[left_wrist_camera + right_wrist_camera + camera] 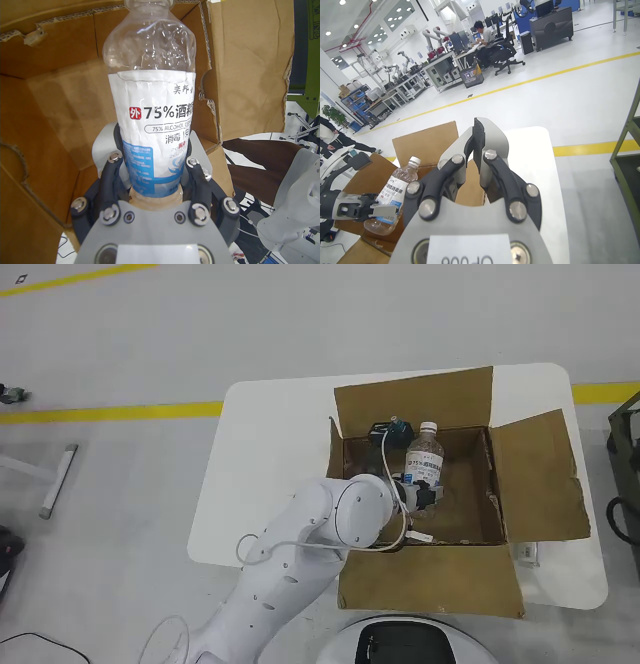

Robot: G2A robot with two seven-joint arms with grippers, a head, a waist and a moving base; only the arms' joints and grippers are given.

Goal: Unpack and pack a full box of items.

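The bottle [424, 457] is clear crumpled plastic with a white cap and a white-and-blue label. It is held above the inside of the open cardboard box [535, 474], cap end pointing away from the robot. The left pincer [153, 145] is clamped around its lower half, over the label. The four box flaps are spread outward on the white surface [270, 464], their edges torn. The right pincer [476, 132] is closed on nothing, raised beside the box.
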